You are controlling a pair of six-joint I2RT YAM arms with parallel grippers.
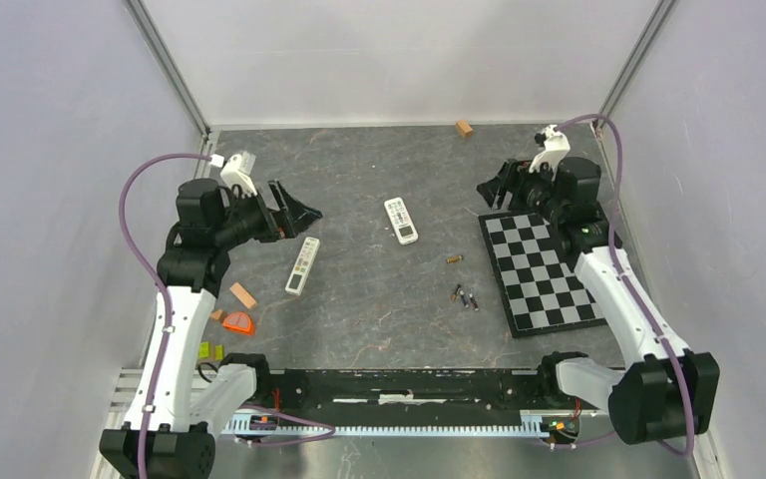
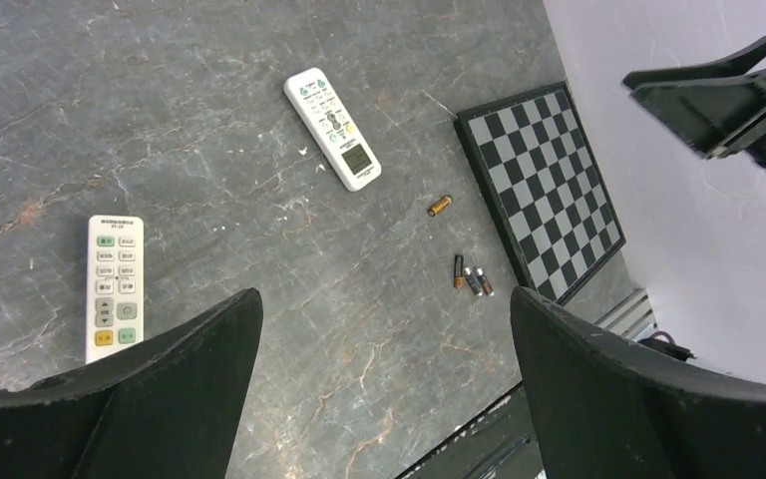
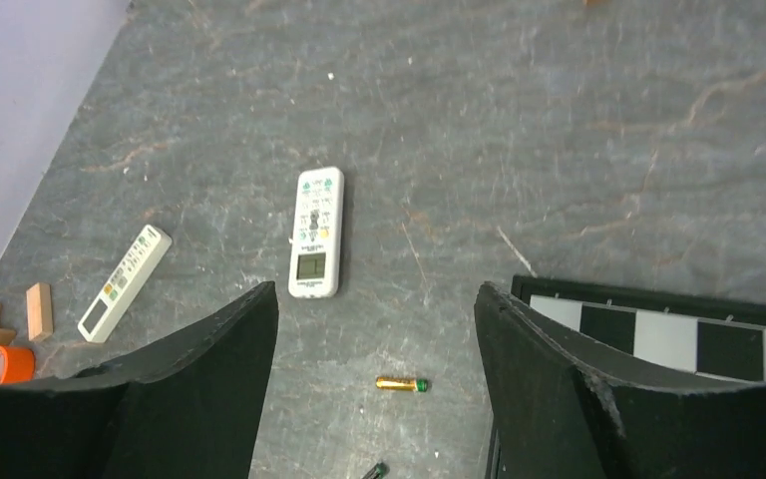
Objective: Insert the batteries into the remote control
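4 batteries [image 2: 472, 280] lie on the counter [image 1: 359, 319] right of centre, 1 gold farther, 3 clustered just left of the chessboard [image 1: 539, 269]. Slim remote control [image 1: 302, 265] lies face up at left. Left hand [image 2: 384, 299] and right hand [image 3: 374, 289] both hover spread, holding nothing.

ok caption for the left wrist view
Open left fingers over the slim remote control, a display remote, loose batteries and a chessboard

remote control [image 1: 302, 265] L | 2nd remote [image 1: 401, 221] ctr-rear | batteries [image 1: 466, 297] near-R of it, beside chessboard [image 1: 539, 269]
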